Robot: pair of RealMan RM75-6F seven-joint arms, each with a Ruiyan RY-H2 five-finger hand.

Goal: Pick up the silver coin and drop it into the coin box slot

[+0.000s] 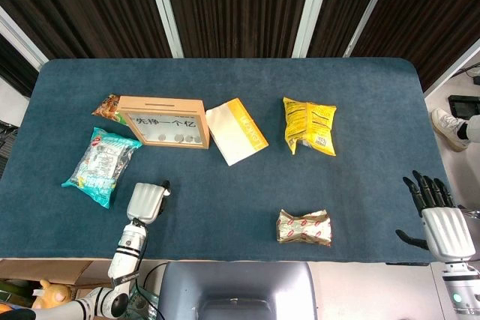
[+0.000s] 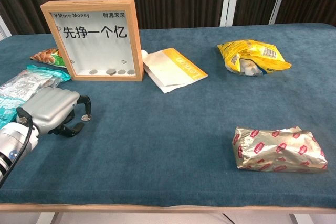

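Note:
The silver coin [image 2: 85,118] lies on the blue cloth just under a curled fingertip of my left hand [image 2: 52,109], near the table's front left. The thumb sits a little in front of the coin, and I cannot tell whether the coin is pinched. The head view shows the same left hand [image 1: 146,201], but I cannot make out the coin there. The wooden coin box [image 2: 97,40] stands upright behind the hand, with several coins behind its glass. Its slot [image 1: 157,100] runs along the top edge. My right hand [image 1: 439,219] hovers beyond the table's front right corner, fingers spread and holding nothing.
A teal snack bag [image 1: 100,165] lies left of the left hand, and an orange packet [image 1: 109,107] sits behind the box. A white-and-yellow pouch [image 1: 236,131], a yellow chip bag [image 1: 309,125] and a foil-wrapped packet [image 1: 303,228] lie to the right.

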